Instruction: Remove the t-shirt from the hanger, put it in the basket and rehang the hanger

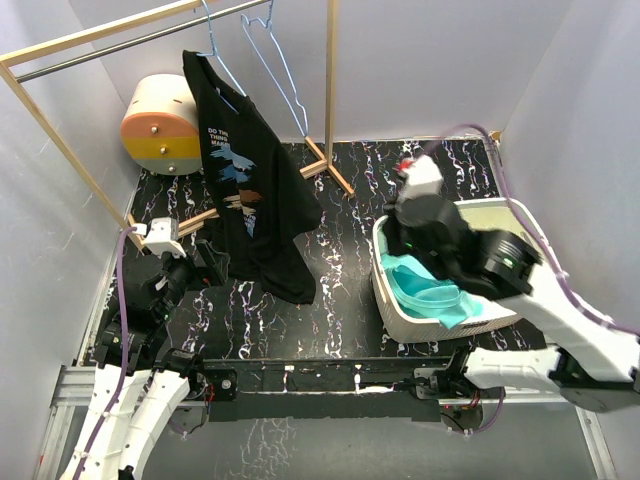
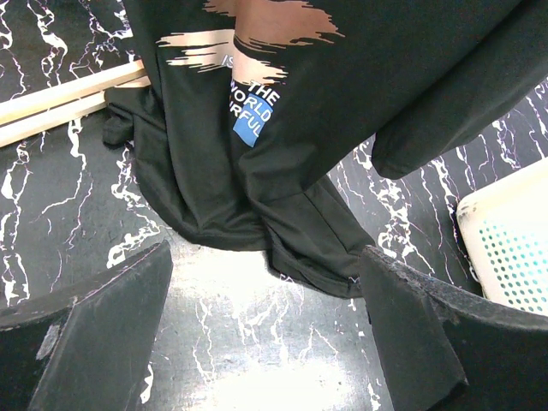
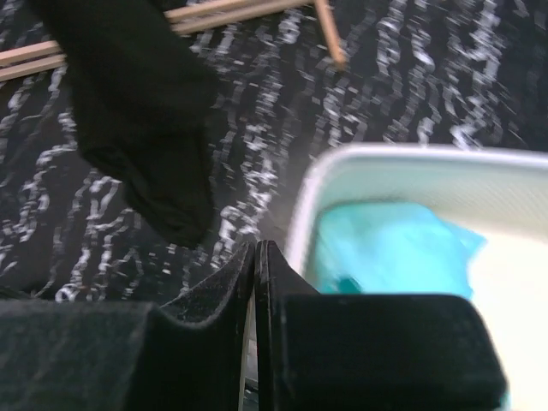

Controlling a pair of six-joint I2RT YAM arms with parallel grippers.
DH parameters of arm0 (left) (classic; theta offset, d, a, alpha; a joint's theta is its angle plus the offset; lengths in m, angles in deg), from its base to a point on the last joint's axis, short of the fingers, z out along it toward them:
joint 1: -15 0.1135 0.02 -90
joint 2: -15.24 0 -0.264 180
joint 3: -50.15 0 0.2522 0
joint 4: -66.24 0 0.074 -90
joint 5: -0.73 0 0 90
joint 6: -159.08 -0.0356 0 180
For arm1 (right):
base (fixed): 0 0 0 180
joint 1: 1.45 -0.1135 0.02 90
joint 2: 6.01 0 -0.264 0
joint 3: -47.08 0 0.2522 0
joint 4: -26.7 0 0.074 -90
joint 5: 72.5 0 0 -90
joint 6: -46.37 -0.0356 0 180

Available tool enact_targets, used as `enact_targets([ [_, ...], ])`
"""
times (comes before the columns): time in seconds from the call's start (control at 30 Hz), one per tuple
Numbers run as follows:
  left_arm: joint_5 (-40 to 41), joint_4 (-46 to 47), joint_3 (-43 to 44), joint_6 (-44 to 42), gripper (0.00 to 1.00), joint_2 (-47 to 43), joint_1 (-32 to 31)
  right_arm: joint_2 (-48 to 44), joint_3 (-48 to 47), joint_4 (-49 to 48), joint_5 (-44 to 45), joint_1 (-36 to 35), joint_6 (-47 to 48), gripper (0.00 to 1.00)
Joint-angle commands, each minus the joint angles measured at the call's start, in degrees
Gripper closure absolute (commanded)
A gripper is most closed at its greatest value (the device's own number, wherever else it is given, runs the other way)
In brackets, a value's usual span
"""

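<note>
A black t-shirt [image 1: 247,195] with a printed front hangs from a light blue wire hanger [image 1: 216,52] on the rail, its hem touching the table. In the left wrist view its lower part [image 2: 282,154] hangs just beyond my fingers. My left gripper [image 1: 205,266] is open and empty, low at the shirt's left hem, also seen in the left wrist view [image 2: 265,317]. My right gripper [image 1: 397,232] is shut and empty over the basket's near left rim; the right wrist view [image 3: 256,257] shows its fingers pressed together, with the shirt's hem [image 3: 145,120] at the upper left.
A second, bare wire hanger [image 1: 272,60] hangs on the rail. The wooden rack's foot bars [image 1: 325,160] lie on the black marbled table. A white basket [image 1: 505,212] holding a teal garment [image 1: 432,292] stands at the right. An orange and cream drum [image 1: 163,125] sits at the back left.
</note>
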Motion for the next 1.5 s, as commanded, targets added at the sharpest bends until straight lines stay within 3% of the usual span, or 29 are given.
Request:
enact_targets([
  [0.0, -0.2, 0.4, -0.3, 0.0, 0.12, 0.2, -0.3, 12.7, -13.4, -7.6, -13.0, -0.2, 10.0, 0.92],
  [0.2, 0.1, 0.3, -0.3, 0.1, 0.12, 0.2, -0.3, 33.3, -39.2, 1.7, -23.1, 4.5, 15.6, 0.92],
  [0.37, 0.1, 0.4, -0.3, 0.2, 0.11, 0.1, -0.3, 45.6, -61.5, 0.8, -29.9, 7.6, 19.1, 0.54],
  [0.47, 0.1, 0.3, -0.3, 0.2, 0.11, 0.0, -0.3, 44.9, -61.0, -8.2, -33.5, 7.6, 20.2, 0.39],
  [0.6, 0.2, 0.3, -0.3, 0.2, 0.11, 0.0, -0.3, 42.2, -53.6, -20.0, -34.5, 7.6, 20.3, 0.37],
  [0.7, 0.4, 0.2, -0.3, 0.2, 0.11, -0.1, -0.3, 45.1, -56.7, -22.0, -34.5, 7.6, 20.8, 0.36],
  [0.83, 0.5, 0.2, -0.3, 0.3, 0.11, -0.2, -0.3, 50.5, -62.5, -23.1, -31.2, 7.6, 22.8, 0.38],
  [1.2, 1.3, 0.2, -0.4, 0.5, 0.11, -0.8, -0.3, 55.5, -62.9, -28.2, -28.9, 9.1, 24.1, 0.44],
  [1.33, 1.2, 0.1, -0.4, 0.5, 0.11, -0.8, -0.3, 56.1, -62.7, -28.7, -28.8, 9.8, 23.7, 0.61],
  [1.43, 1.2, 0.2, -0.4, 0.4, 0.11, -0.9, -0.3, 56.2, -62.4, -29.0, -28.9, 10.6, 23.1, 0.89],
  [1.47, 1.1, 0.1, -0.4, 0.4, 0.11, -0.9, -0.3, 55.9, -62.0, -29.4, -28.6, 10.8, 22.9, 0.92],
])
